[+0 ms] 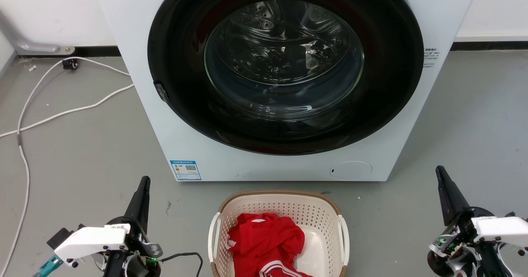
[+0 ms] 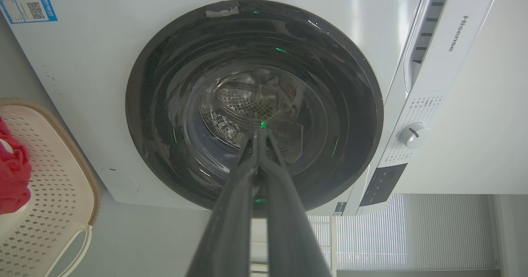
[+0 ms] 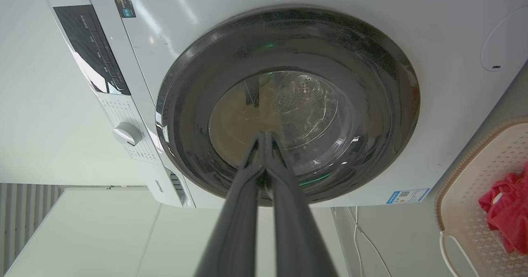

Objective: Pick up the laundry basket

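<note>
The laundry basket, cream-white and perforated with a brown rim and white side handles, stands on the grey floor at the bottom centre of the head view, just in front of the washing machine. A red garment lies in it. The basket also shows at the left wrist view's left edge and the basket at the right wrist view's right edge. My left gripper is well to the basket's left, shut and empty. My right gripper is far to its right, also shut and empty.
The washing machine's round dark door is closed behind the basket. A white cable trails over the floor at the left. Bare grey floor lies on both sides of the basket. A wall runs behind the machine.
</note>
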`<state>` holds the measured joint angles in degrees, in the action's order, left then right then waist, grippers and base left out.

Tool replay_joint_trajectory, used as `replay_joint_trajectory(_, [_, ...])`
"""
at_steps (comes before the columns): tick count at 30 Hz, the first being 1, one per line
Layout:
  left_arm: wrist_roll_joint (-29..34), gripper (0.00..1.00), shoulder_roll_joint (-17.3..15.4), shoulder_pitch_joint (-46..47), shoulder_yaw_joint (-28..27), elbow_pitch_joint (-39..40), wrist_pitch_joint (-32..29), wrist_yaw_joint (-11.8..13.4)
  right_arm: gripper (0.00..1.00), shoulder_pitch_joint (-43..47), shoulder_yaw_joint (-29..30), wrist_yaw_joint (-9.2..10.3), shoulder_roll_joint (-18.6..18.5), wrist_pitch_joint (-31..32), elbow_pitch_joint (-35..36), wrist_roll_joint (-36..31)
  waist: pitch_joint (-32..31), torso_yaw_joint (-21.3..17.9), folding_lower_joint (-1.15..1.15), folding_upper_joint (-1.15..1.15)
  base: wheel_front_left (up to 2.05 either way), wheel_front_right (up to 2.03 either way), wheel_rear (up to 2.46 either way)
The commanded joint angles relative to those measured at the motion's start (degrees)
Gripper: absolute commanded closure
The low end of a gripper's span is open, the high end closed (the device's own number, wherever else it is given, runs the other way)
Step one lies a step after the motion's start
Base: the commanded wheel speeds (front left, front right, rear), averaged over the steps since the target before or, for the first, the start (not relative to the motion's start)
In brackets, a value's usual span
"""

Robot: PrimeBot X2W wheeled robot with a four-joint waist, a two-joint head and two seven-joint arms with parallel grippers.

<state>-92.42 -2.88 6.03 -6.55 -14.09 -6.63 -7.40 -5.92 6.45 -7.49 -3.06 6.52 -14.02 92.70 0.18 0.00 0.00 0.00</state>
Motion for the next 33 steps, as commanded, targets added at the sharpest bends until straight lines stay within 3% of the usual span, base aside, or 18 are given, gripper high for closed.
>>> replay_joint_trajectory(1, [0.02, 1.00, 0.03, 0.49, -0.07, -0.01, -0.01, -0.20, 1.00, -0.63, 0.09, 0.00, 0.15, 0.10, -0.06, -0.46, 0.00, 0.00, 0.00, 0.00, 0.00, 0.00, 0.00])
replay_joint_trajectory(33, [0.03, 1.00, 0.04, -0.21, 0.05, -0.35, 0.06, 0.01, 1.00, 0.25, -0.01, 0.00, 0.06, -0.06, -0.32, -0.19, 0.00, 0.00, 0.00, 0.00, 0.00, 0.00, 0.00])
